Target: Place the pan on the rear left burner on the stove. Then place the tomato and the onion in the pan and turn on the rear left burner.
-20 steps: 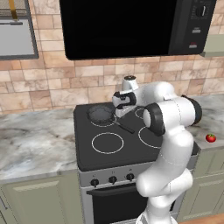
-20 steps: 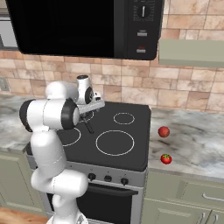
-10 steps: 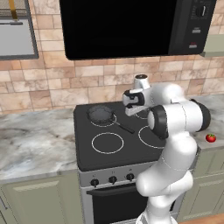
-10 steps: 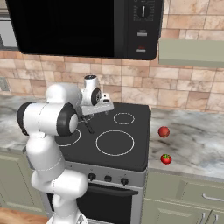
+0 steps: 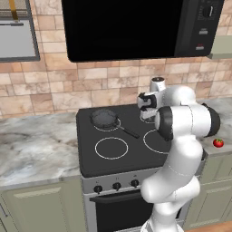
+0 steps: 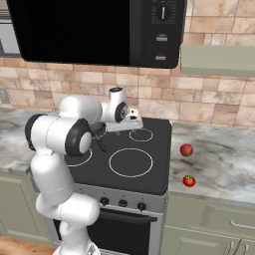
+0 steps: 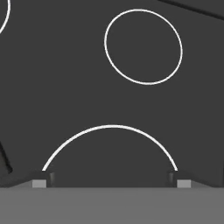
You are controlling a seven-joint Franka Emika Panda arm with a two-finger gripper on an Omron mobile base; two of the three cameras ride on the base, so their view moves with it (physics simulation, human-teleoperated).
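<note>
The pan (image 5: pixel 104 118) sits on the rear left burner (image 5: pixel 107 123) of the stove (image 5: pixel 86 154), its thin black handle (image 5: pixel 128 131) angling toward the middle of the black cooktop. Out on the marble counter (image 6: pixel 219 154) to the right of the stove lie the onion (image 6: pixel 186 150) and, nearer the front edge, the tomato (image 6: pixel 189 181), a little apart from each other. The gripper (image 7: pixel 111 178) hangs over the right side of the cooktop, its jaws spread wide and grasping nothing, pointing down at bare glass and white rings.
</note>
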